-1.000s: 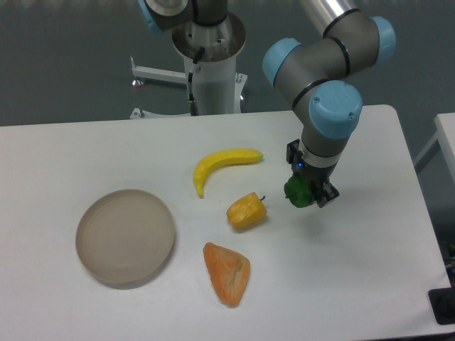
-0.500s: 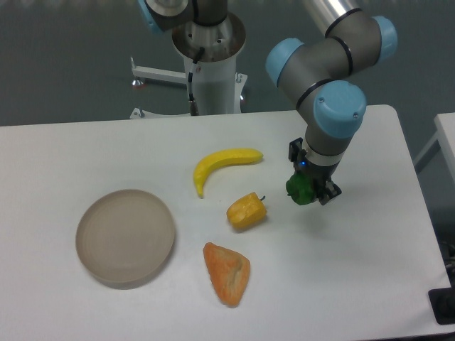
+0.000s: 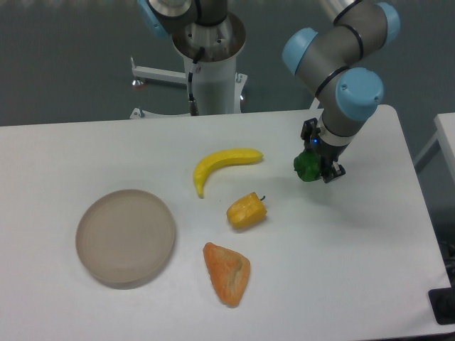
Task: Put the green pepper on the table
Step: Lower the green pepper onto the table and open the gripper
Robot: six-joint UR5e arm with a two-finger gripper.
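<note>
The gripper, clenched on the pepper, has carried it up toward one o'clock within the last second, away from the yellow pepper. It hangs above the table, seemingly not yet released.

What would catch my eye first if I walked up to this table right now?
Probably the big grey-and-blue robot arm reaching in from the upper right, its gripper clutching a small green pepper over the white table. Next, the bright toy food mid-table: a yellow banana, a yellow pepper, an orange piece, and a round plate at left.
</note>
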